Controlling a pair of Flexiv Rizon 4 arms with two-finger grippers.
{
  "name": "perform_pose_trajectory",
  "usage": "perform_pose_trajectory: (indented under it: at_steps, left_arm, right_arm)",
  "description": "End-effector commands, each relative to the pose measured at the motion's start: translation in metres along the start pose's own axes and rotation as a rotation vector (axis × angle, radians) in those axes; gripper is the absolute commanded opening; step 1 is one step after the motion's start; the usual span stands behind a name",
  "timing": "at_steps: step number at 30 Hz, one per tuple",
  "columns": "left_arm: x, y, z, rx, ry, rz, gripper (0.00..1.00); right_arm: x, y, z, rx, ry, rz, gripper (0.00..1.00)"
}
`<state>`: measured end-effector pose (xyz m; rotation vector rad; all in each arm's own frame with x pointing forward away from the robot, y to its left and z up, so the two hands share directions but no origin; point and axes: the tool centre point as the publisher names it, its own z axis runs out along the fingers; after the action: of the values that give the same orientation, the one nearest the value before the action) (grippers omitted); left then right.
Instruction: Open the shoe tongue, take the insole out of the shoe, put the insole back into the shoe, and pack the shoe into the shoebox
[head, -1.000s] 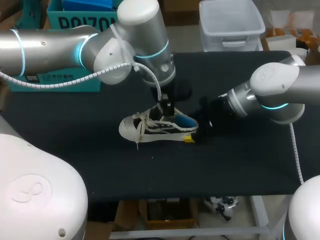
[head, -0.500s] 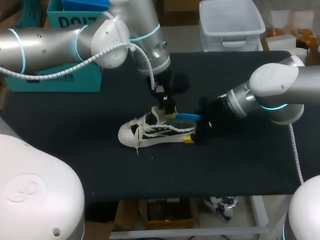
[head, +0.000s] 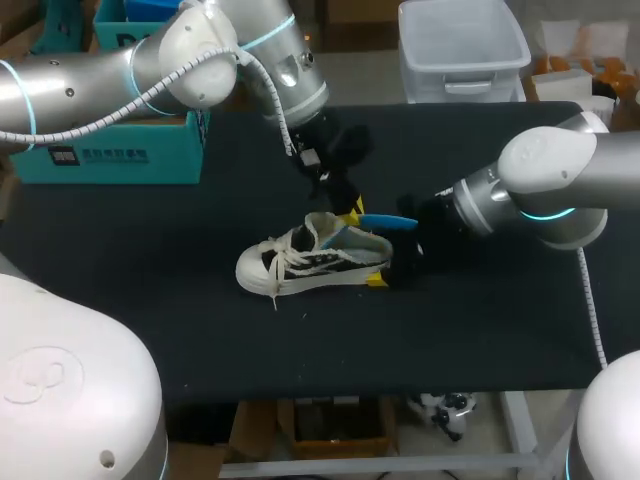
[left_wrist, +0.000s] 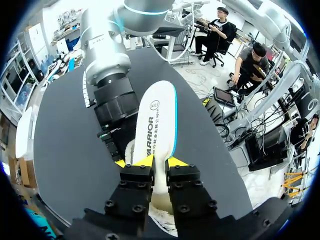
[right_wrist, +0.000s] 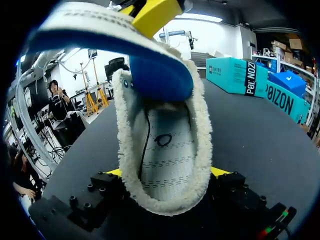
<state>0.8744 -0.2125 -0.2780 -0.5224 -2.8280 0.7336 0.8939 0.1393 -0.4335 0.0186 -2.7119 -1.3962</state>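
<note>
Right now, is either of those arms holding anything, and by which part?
Left pincer pinches the insole near the middle; right pincer clamps the shoe at its heel.

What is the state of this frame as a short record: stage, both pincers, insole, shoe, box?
stage: insole removal under way; shoe not packed
left pincer: shut on the insole, gripping it near the middle
right pincer: shut on the shoe at its heel
insole: raised over the shoe's opening, reaching out above the heel; whether any part is inside is unclear
shoe: upright on the table, toe away from the right arm
box: teal box at the table's far left
</note>
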Motion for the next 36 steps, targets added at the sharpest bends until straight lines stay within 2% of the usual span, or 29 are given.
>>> perform_pose_trajectory:
  at_steps: [1, 9, 10, 11, 13, 14, 22, 28, 30, 34, 36]
  left_arm:
    - [0.015, -0.005, -0.018, 0.035, -0.008, 0.025, 0.0]
    - [0.03, -0.015, -0.039, 0.116, 0.043, 0.097, 0.0]
    - [0.031, -0.015, -0.041, 0.122, 0.044, 0.1, 0.0]
    - [0.033, -0.017, -0.044, 0.132, 0.048, 0.116, 0.0]
    - [0.035, -0.02, -0.048, 0.146, 0.06, 0.14, 0.0]
    - [0.036, -0.023, -0.051, 0.158, 0.067, 0.161, 0.0]
    - [0.042, -0.044, -0.071, 0.315, 0.178, 0.314, 0.0]
    - [0.051, -0.059, -0.079, 0.367, 0.21, 0.372, 0.0]
    - [0.054, -0.057, -0.084, 0.397, 0.225, 0.385, 0.0]
    - [0.058, -0.04, -0.102, 0.502, 0.287, 0.416, 0.0]
    - [0.061, -0.036, -0.109, 0.53, 0.286, 0.414, 0.0]
  right_arm:
    - [0.002, -0.006, 0.007, -0.002, 0.0, -0.001, 0.0]
    - [0.002, -0.006, 0.002, 0.012, 0.0, 0.01, 0.0]
    - [0.002, -0.006, 0.0, 0.014, 0.0, 0.011, 0.16]
    - [0.002, -0.006, -0.002, 0.016, 0.0, 0.012, 0.23]
    - [0.002, -0.006, -0.004, 0.027, 0.004, 0.019, 0.95]
    - [0.002, -0.007, -0.007, 0.031, 0.005, 0.022, 1.0]
    - [0.005, -0.011, -0.033, 0.107, -0.002, 0.072, 1.0]
    - [0.012, -0.014, -0.063, 0.162, -0.033, 0.106, 1.0]
    - [0.012, -0.01, -0.074, 0.189, -0.043, 0.103, 1.0]
    - [0.005, 0.008, -0.098, 0.275, -0.046, 0.083, 1.0]
    - [0.002, 0.014, -0.106, 0.304, -0.045, 0.074, 1.0]
